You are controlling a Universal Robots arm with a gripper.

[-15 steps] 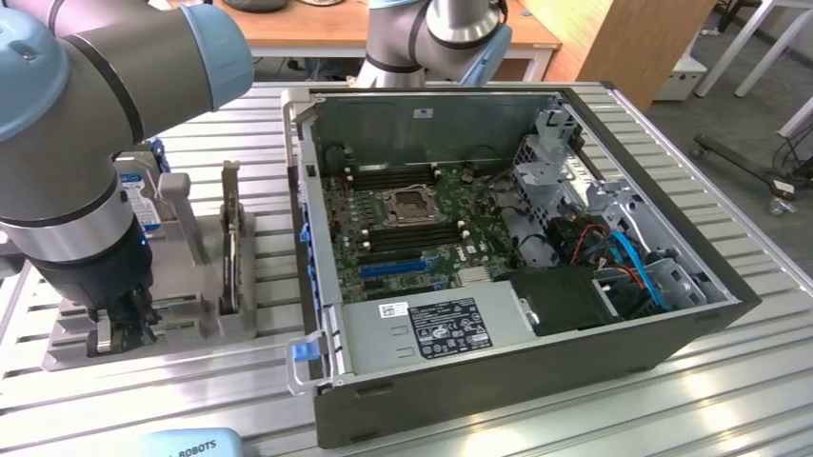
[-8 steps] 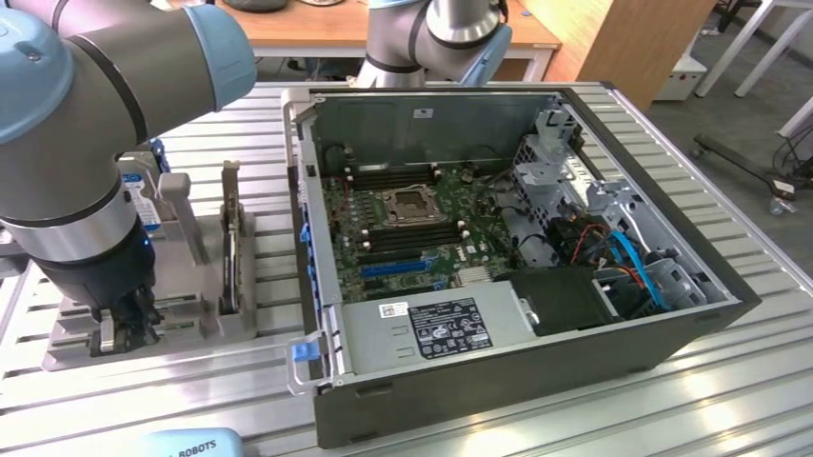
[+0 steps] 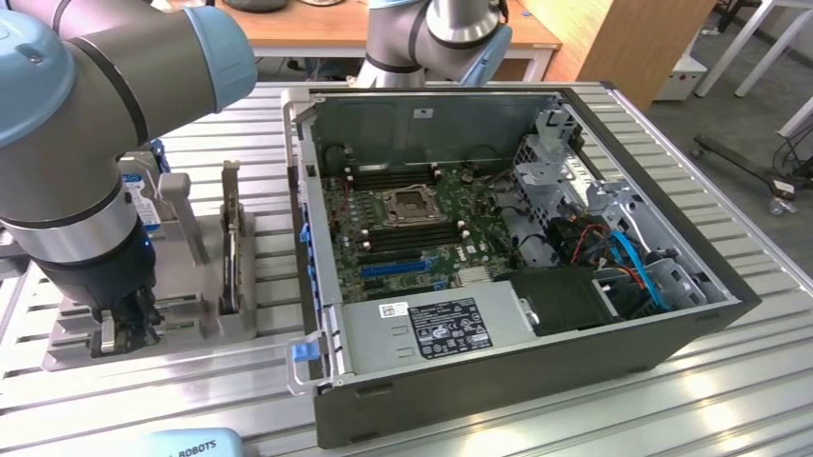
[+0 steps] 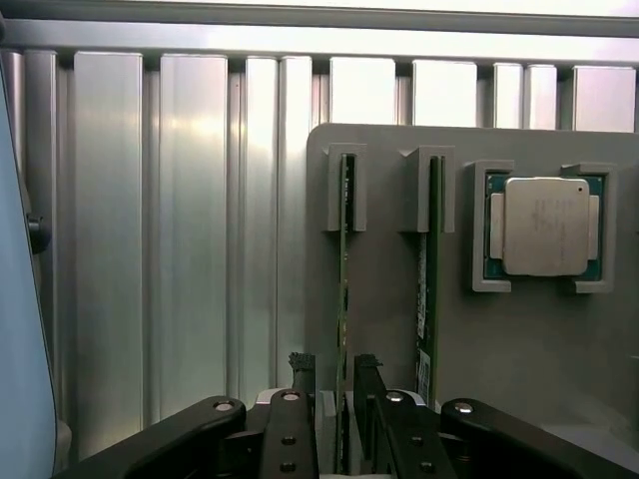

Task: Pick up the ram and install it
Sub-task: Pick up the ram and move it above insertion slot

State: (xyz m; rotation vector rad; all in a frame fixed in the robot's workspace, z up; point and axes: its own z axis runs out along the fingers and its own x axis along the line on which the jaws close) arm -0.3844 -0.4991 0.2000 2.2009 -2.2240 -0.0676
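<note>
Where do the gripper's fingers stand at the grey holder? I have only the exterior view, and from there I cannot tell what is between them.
Observer: The gripper is open, with one finger on each side of the ram stick, which stands on edge in a slot of the grey holder.
Operator: Is that the only stick there?
Observer: No. A second ram stick stands in the neighbouring slot, parallel to the first.
Operator: What else does the holder carry?
Observer: A square silver processor chip lies in its own nest beside that second stick.
</note>
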